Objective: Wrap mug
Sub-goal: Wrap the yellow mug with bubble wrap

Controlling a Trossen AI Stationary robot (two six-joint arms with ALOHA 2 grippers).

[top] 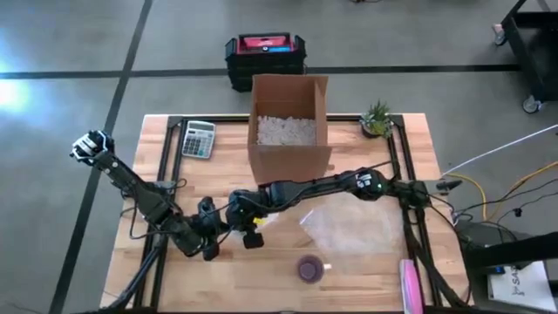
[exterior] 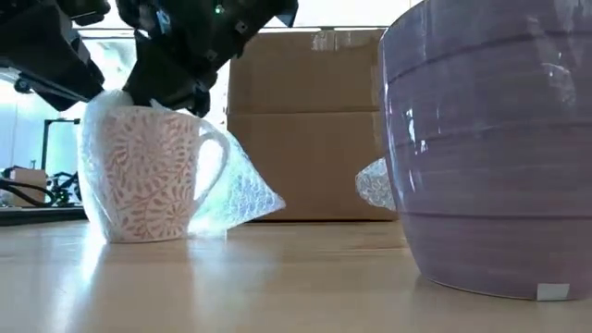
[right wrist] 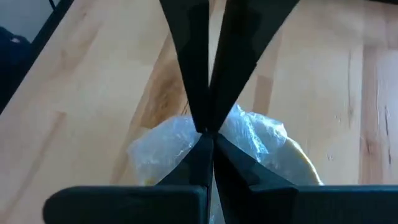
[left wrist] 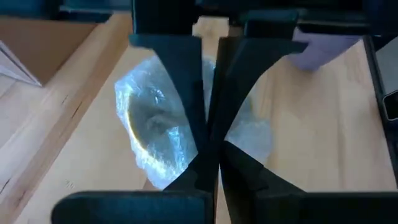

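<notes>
A white mug with a leaf pattern (exterior: 148, 180) stands upright on the table, its handle (exterior: 215, 153) showing through clear bubble wrap (exterior: 242, 196) that covers it and trails onto the table beside it. My left gripper (top: 209, 237) and my right gripper (top: 242, 218) meet over the mug, both shut on the wrap at its top. In the left wrist view the wrap (left wrist: 155, 134) shows on either side of my left gripper (left wrist: 210, 106); in the right wrist view the wrap (right wrist: 249, 140) lies under my right gripper (right wrist: 209, 127). My left gripper has the bubble wrap's top (exterior: 97, 104) on the mug's left side, coming down at a slant from the table's left. Its own fingers (left wrist: 186, 93) hide the place of contact. The mug stands on the table. My right gripper pinches the gathered bubble wrap above the mug's rim (right wrist: 221, 127) between its two fingers, slanting down from the table's right. How many layers it holds does not show. The rest of the wrap drapes slack down the mug.
A purple mug (top: 309, 268) stands near the front edge, close before the low camera (exterior: 490, 148). A spare sheet of bubble wrap (top: 353, 228) lies right of centre. An open cardboard box (top: 289, 122) with white filling, a calculator (top: 199, 138) and a small plant (top: 377, 118) stand at the back.
</notes>
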